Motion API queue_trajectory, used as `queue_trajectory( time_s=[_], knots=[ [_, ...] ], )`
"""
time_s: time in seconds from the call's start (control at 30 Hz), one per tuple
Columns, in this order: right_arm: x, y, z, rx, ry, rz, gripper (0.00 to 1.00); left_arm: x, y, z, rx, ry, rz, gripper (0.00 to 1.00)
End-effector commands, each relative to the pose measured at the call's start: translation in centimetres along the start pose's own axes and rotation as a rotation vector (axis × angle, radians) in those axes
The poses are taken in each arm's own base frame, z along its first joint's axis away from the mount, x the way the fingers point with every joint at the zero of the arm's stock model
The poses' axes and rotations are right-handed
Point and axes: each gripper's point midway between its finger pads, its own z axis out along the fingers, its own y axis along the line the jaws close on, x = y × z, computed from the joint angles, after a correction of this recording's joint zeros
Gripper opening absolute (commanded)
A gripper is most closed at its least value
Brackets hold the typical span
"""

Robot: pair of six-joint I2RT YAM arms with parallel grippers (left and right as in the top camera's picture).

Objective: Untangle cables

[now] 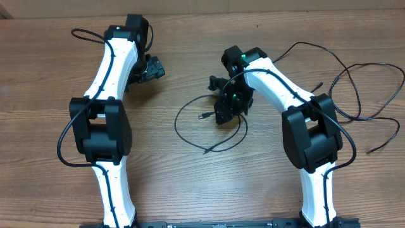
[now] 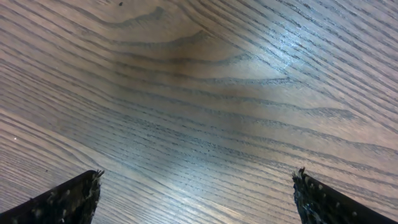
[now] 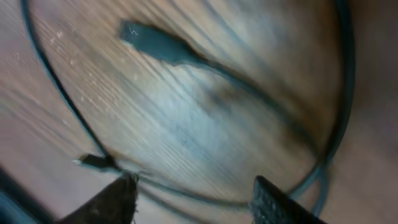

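Note:
One thin black cable point(image 1: 176, 125) lies in a loop on the wooden table point(image 1: 190, 190) at the centre, its small plug point(image 1: 204, 116) inside the loop. My right gripper point(image 1: 223, 114) hangs over the loop's upper right part. In the right wrist view it point(image 3: 194, 182) is open, and the cable point(image 3: 205, 198) runs on the table across the gap between its fingertips, touching neither. That view also shows the plug point(image 3: 155, 42) and a second plug end point(image 3: 93, 163). Another cable point(image 1: 364, 64) curls at the far right. My left gripper point(image 1: 155, 68) is open over bare wood point(image 2: 199, 177).
Both white-and-black arms reach in from the near edge, the left arm point(image 1: 101, 126) and the right arm point(image 1: 310, 133). Thicker black wires point(image 1: 61, 142) loop beside each arm. The second cable's free end point(image 1: 373, 150) lies near the table's right edge.

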Motion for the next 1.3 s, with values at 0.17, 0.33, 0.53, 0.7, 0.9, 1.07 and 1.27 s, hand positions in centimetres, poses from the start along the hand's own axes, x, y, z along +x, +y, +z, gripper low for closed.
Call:
queue_trajectory(
  time_s=[0.17,0.33,0.53,0.7,0.9,1.07,1.27],
  knots=[
    [1.6,3.0,-0.9,-0.086,0.077,0.729,0.56,-0.1,-0.1,-0.7,-0.001,-0.020,0.020,1.00],
    [1.4,4.4,-0.6,-0.103,0.107,1.030,0.50,-0.1,-0.1,-0.7,-0.001,-0.020,0.020,0.99],
    [2.1,6.9,0.9,-0.055,0.160,1.239,0.41,-0.1,-0.1,-0.7,-0.001,-0.020,0.020,1.00],
    [3.5,7.9,2.4,0.037,0.197,1.446,0.40,-0.1,-0.1,-0.7,-0.001,-0.020,0.020,1.00],
    [4.2,8.1,3.3,0.057,0.221,1.527,0.41,-0.1,-0.1,-0.7,-0.001,-0.021,0.020,1.00],
    [4.2,7.8,4.5,0.046,0.213,1.525,0.36,-0.1,-0.1,-0.7,-0.001,-0.020,0.020,0.99],
    [5.3,8.2,6.2,0.033,0.259,1.574,0.36,-0.1,-0.1,-0.7,-0.001,-0.021,0.020,1.00]
  ],
)
